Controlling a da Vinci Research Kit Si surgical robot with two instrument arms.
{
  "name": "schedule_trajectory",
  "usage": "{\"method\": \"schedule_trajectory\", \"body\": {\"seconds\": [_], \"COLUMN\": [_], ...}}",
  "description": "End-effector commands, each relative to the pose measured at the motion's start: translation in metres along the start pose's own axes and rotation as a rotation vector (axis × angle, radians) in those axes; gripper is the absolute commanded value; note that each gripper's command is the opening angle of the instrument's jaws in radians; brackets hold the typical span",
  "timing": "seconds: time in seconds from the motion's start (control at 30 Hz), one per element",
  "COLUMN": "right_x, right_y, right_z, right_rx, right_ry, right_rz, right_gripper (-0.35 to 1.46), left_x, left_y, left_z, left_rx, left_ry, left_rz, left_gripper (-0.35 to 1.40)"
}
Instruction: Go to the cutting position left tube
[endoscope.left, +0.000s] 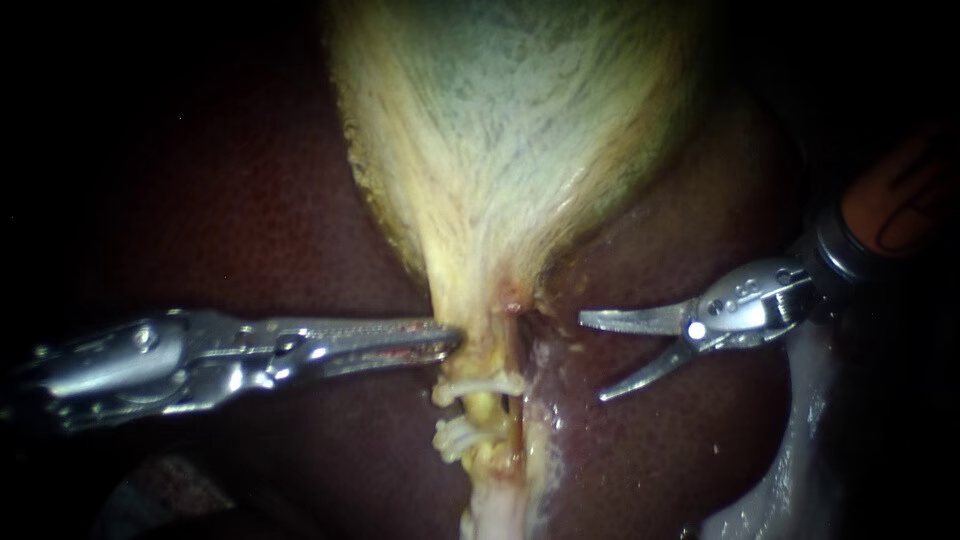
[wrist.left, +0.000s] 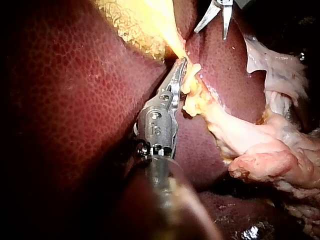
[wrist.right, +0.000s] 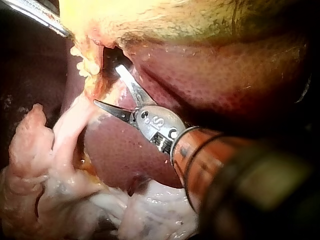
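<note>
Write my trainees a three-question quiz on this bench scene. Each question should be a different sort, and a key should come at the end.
1. True or false: the jaws of the right instrument are shut.
2. Multiple choice: the tip of the left instrument sits at
A. the narrow lower end of the gallbladder
B. the right instrument's shaft
C. the wide upper part of the gallbladder
3. Fill the gap: the dark red tissue behind the right instrument's jaws is the ____.

Key
1. False. A clear gap shows between the jaws and they grip nothing.
2. A.
3. The liver.
</note>
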Motion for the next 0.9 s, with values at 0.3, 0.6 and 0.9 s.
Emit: {"method": "schedule_trajectory", "body": {"seconds": [0.3,0.6,0.9], "right_x": [-0.0005,-0.0017,-0.0032], "right_y": [-0.0040,-0.0063,-0.0056], "right_z": [0.0055,0.0111,0.0123], "right_rx": [0.098,0.174,0.173], "right_ry": [0.021,0.029,0.000], "right_rz": [0.000,0.029,0.036], "right_gripper": [1.43,1.41,1.41], "left_x": [-0.0006,-0.0009,-0.0010], "left_y": [0.0017,0.0027,0.0024], "left_z": [-0.0033,-0.0046,-0.0050], "left_rx": [-0.007,-0.018,-0.020], "left_ry": [0.002,0.002,0.002], "left_rz": [-0.005,-0.008,-0.009], "left_gripper": [-0.35,-0.35,-0.35]}}
